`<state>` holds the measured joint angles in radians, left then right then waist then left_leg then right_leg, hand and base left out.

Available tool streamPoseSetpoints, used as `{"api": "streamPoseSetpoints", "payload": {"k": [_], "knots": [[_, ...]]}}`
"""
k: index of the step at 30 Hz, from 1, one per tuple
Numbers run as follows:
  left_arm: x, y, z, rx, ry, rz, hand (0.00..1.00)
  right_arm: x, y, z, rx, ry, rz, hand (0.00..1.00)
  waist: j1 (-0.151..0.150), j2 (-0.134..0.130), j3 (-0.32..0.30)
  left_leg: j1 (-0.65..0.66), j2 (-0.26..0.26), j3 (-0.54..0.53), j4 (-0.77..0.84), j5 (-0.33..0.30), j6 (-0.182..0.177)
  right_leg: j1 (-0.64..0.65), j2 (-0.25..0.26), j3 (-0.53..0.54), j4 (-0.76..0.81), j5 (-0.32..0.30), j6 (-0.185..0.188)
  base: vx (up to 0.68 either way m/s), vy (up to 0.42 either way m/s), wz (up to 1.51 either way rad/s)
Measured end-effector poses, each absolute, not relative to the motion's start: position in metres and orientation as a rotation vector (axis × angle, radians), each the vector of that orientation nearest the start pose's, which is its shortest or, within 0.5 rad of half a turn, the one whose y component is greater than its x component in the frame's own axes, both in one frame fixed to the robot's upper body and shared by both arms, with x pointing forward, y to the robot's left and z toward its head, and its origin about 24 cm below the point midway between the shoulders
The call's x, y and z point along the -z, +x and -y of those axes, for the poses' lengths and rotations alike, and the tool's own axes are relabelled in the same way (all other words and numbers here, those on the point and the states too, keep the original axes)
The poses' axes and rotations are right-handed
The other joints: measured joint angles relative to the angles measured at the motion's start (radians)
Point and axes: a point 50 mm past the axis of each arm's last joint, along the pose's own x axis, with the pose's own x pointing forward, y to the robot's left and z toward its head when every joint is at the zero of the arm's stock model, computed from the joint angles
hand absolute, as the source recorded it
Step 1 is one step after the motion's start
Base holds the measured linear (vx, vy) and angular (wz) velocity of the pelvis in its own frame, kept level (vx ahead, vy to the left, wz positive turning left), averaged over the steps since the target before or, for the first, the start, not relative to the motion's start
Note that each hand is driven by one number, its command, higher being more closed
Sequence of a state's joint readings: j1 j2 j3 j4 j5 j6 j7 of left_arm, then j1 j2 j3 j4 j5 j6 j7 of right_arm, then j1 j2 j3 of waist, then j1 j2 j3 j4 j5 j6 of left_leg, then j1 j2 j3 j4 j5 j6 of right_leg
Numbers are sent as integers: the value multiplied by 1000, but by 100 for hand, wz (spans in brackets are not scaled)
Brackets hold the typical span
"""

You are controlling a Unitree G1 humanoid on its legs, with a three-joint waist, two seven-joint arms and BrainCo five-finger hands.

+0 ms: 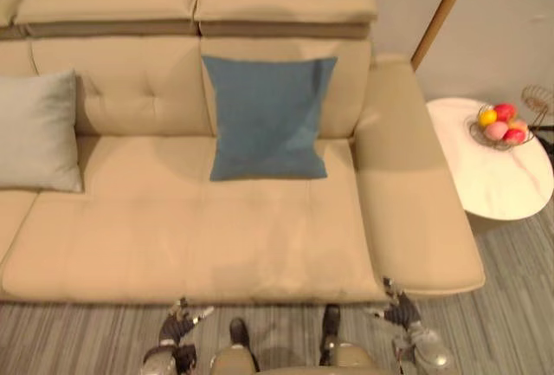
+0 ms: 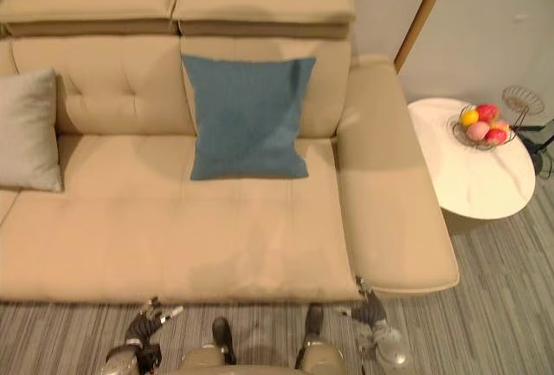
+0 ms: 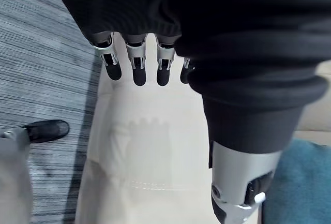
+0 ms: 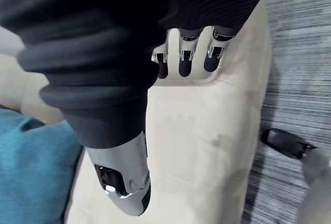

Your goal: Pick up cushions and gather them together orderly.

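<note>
Both arms hang low out front, 1 per side. The left hand [image 1: 177, 329] has its fingers [image 3: 135, 64] straight and relaxed, thumb [image 3: 235, 193] sticking out apart, holding nothing. Same deal with the right hand [image 1: 402, 313]: fingers [image 4: 186, 59] straight, thumb [image 4: 122, 182] off to the side, empty.

Clipped at left edge: grey cushion [image 1: 35, 132] and sofa [image 1: 216, 236], far ends out of frame. Can't see sofa back behind blue cushion [image 1: 268, 115]; in wrist views just its corner, cut at edge. Can't ID fruit [image 1: 505, 113] in bowl [image 1: 475, 130], too small. Wire thing [image 1: 538, 96] cut at right edge, unclear.
</note>
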<state>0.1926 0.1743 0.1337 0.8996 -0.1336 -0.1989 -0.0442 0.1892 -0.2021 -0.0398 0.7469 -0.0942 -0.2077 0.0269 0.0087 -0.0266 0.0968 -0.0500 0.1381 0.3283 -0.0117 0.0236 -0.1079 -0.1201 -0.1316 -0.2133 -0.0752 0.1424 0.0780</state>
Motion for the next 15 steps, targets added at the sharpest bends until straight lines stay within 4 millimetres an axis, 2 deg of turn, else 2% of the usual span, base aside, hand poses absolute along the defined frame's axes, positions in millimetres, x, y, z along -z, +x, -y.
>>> {"api": "streamPoseSetpoints", "payload": {"k": [1, 4, 7, 9, 10, 11, 12, 13, 14, 15], "knots": [[142, 86, -236, -258, -8, -892, 0, 125, 118, 231, 56, -264, -780, 0, -2, 5, -17, 26, -6, 2, -18, 0, 0, 16, -2, 4, -1, -3, 4, 50, 22, -13], [146, 77, -231, -231, -9, -930, 0, 131, 107, 235, 72, -269, -845, 0, -7, 11, -33, 74, -19, 6, -42, 0, -1, 42, -7, 21, 1, -8, 10, 25, 16, -14], [146, 77, -235, -228, 7, -939, 0, 129, 114, 235, 72, -269, -833, 0, -20, 6, -30, 77, -20, 31, -25, -2, 2, 12, -9, 56, 50, -4, 14, -11, 14, -27], [143, 85, -238, -221, 22, -918, 0, 126, 122, 234, 72, -268, -808, 0, -24, -5, -23, 40, -18, 40, 35, -18, 24, -45, -18, 78, 122, -10, 17, -54, 11, -35], [140, 97, -239, -216, 27, -887, 0, 125, 125, 234, 66, -268, -797, 0, -23, -18, -15, 3, -26, 30, 91, -36, 55, -95, -30, 98, 181, 3, 38, -142, 28, -37], [137, 102, -238, -213, 27, -863, 0, 124, 127, 235, 64, -275, -793, 0, -15, -6, -19, -12, -17, 30, 98, -47, 74, -94, -23, 112, 159, 27, 79, -173, 32, -41], [135, 103, -240, -217, 32, -851, 0, 123, 132, 233, 59, -272, -780, 0, -19, 7, -11, -18, 3, 46, 104, -45, 70, -109, -30, 105, 209, -18, 85, -185, 2, -8], [132, 110, -241, -216, 33, -823, 0, 123, 133, 229, 50, -264, -781, 0, -39, 5, -7, -34, 5, 29, 126, -44, 68, -175, -55, 90, 535, -185, 20, -134, -57, 37], [129, 113, -244, -222, 41, -803, 0, 128, 125, 225, 41, -254, -807, 0, -46, -3, -4, -22, 3, 2, 133, -32, 69, -170, -64, 93, 828, -287, 52, -110, -89, 58], [128, 112, -246, -227, 43, -805, 0, 129, 123, 224, 42, -249, -814, 0, -46, -9, -4, -21, 1, 0, 137, -26, 69, -141, -61, 97, 876, -305, 66, -122, -110, 63]]}}
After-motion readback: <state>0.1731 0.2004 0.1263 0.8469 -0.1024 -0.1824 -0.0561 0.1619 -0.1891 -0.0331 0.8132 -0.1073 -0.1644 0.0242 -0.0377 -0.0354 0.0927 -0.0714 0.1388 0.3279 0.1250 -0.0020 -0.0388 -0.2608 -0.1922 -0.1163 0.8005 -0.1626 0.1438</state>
